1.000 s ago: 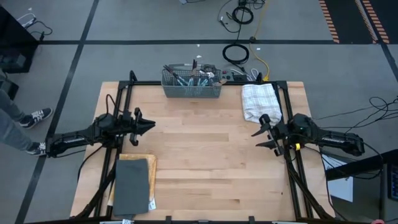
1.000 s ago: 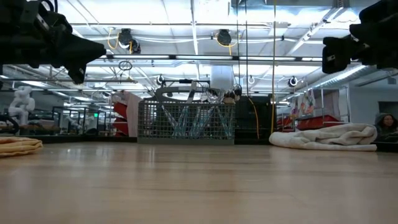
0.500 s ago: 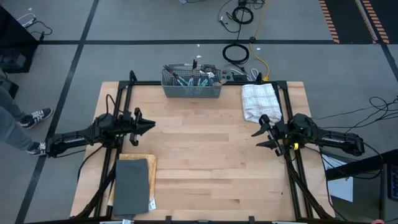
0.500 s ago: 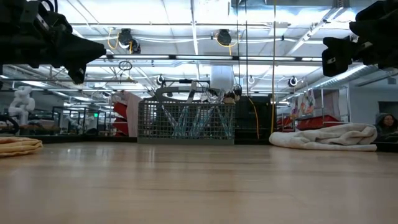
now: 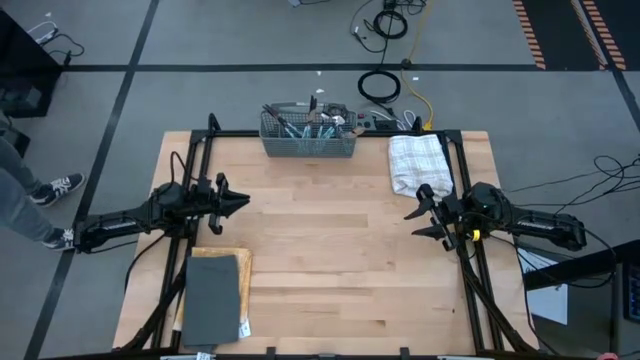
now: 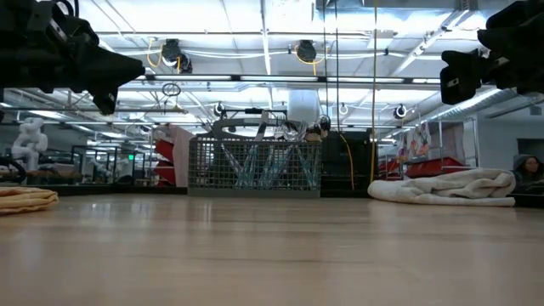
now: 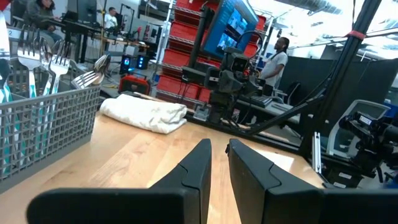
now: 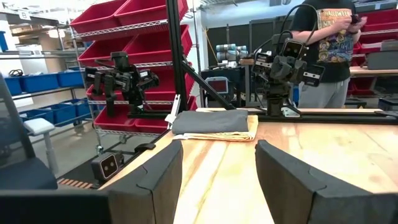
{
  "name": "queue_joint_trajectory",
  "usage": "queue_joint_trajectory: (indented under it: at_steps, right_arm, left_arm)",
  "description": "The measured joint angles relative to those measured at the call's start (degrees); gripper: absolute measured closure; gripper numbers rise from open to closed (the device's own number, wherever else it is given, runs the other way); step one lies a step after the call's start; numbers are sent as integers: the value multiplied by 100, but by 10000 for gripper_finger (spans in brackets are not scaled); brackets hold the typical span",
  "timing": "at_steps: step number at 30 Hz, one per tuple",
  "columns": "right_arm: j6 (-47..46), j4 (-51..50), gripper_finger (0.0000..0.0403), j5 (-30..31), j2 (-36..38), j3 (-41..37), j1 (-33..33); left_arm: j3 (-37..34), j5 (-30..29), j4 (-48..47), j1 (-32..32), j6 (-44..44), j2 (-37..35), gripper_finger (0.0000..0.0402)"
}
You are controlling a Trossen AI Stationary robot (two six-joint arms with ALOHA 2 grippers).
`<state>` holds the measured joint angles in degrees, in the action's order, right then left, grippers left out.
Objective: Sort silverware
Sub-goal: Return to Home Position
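Wood tabletop shows no loose cutlery; all the silverware I can find stands in the grey mesh basket at the middle of the far edge, handles down, fork and spoon heads poking above the rim. So sorting looks not yet begun, the arms are still waiting, my read. Left gripper hangs over the left side of the table, well above the surface in the low view, fingers drawn almost together with a thin slit between, nothing held. Right gripper sits over the right side, also raised, fingers spread wide and empty. Risks from here: the right gripper's spread fingers are just beside the near end of the white towel, so a low sweep toward the far edge could hook the cloth and drag it. The heads standing proud of the basket rim give any arm passing low over it something to clip, and the basket is right at the table edge, so a knock could tip it off the back. Left arm is near the folded dark cloth on its yellow pad, same snag issue if it drops. Someone's legs are close to the left arm's base, so a wide swing there is a hazard
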<state>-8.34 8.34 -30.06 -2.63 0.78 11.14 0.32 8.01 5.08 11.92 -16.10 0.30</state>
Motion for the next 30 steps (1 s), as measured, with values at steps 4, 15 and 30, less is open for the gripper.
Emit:
queue_joint_trajectory:
  at_steps: [4, 15, 30]
  right_arm:
    - [0, -2, 215, 0, 0, 0, 0]
    - [2, -2, 215, 0, 0, 0, 0]
    - [2, -3, 215, 0, 0, 0, 0]
  left_arm:
    - [0, 2, -1, 0, 0, 0, 340]
    - [-2, 4, -2, 0, 0, 0, 340]
    - [-2, 4, 0, 0, -2, 0, 340]
